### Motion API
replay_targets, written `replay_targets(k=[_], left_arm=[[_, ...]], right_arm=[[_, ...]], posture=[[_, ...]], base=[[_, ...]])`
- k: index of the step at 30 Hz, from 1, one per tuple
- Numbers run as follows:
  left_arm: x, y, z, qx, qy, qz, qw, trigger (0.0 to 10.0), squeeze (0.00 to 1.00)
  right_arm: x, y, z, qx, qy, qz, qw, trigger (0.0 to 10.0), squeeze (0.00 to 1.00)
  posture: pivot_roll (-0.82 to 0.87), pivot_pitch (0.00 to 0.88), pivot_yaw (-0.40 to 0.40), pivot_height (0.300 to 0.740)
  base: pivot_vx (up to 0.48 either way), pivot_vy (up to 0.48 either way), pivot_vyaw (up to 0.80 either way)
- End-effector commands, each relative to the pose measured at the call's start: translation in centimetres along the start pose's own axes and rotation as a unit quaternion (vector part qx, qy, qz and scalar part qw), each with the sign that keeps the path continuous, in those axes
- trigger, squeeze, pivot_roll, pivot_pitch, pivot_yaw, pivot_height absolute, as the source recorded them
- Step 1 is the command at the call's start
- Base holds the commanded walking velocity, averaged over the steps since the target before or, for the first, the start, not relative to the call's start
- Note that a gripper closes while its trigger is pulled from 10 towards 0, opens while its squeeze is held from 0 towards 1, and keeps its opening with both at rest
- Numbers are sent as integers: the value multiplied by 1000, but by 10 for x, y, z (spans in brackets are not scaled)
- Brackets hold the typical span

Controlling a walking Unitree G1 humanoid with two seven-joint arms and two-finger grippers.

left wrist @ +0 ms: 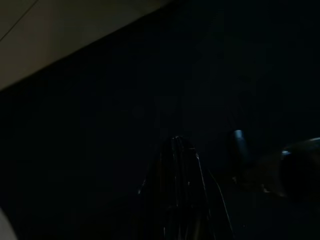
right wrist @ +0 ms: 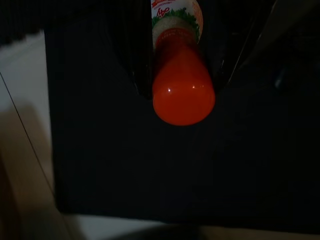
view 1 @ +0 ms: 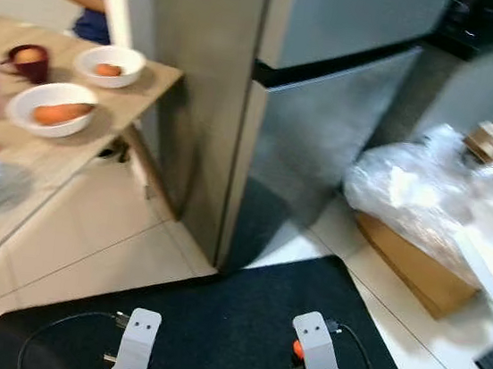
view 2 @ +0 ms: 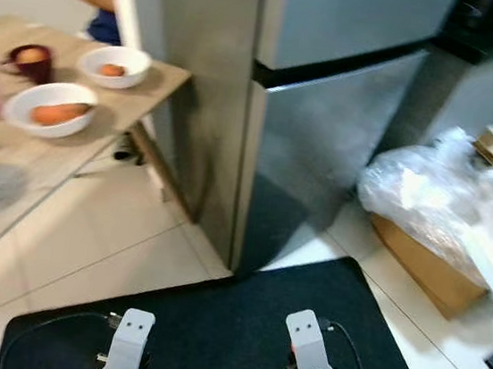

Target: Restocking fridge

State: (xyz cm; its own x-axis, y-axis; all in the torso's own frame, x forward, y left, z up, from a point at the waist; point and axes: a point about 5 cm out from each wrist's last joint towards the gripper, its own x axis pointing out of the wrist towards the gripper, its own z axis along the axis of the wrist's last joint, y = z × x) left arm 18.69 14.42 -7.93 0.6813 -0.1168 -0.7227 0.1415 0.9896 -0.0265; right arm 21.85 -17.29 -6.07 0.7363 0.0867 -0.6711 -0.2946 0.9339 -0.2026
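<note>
Right wrist view shows the right gripper (right wrist: 183, 75) with its two black fingers clamped on an orange bottle (right wrist: 183, 90), whose rounded end sticks out past the fingertips above the black mat (right wrist: 150, 165). Left gripper (left wrist: 177, 190) hangs in shade; its fingers cannot be judged. The closed fridge (view 1: 327, 113) stands ahead.

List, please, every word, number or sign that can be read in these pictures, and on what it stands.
Bottle label, in the right gripper: red script above a green band, cut off at the frame edge, unreadable.
Fridge: no lettering visible.
Nothing else carries text.
</note>
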Motion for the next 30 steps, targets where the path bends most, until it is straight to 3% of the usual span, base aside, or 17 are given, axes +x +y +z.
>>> replay_targets(k=[1, 10, 21, 30], left_arm=[[-1, 0, -3, 7, 7, -2, 1000, 10000, 0], [-2, 0, -5, 22, 7, -7, 1000, 10000, 0], [-2, -1, -4, 27, 2, -11, 1000, 10000, 0], [0, 0, 3, 3, -15, -11, 1000, 10000, 0]], right_arm=[[-3, -2, -9, 3, 17, -4, 1000, 10000, 0], [-3, -1, -9, 1, 15, -3, 1000, 10000, 0], [-3, 1, -8, 2, 11, -1, 1000, 10000, 0], [-3, 2, -8, 1, 9, 1, 1000, 10000, 0]], posture=[[-120, 60, -30, 740], [-120, 56, -27, 740], [-120, 53, -22, 740], [-123, 52, -22, 740]], base=[[0, 0, -800], [0, 0, -740], [0, 0, 0], [139, 0, 0]])
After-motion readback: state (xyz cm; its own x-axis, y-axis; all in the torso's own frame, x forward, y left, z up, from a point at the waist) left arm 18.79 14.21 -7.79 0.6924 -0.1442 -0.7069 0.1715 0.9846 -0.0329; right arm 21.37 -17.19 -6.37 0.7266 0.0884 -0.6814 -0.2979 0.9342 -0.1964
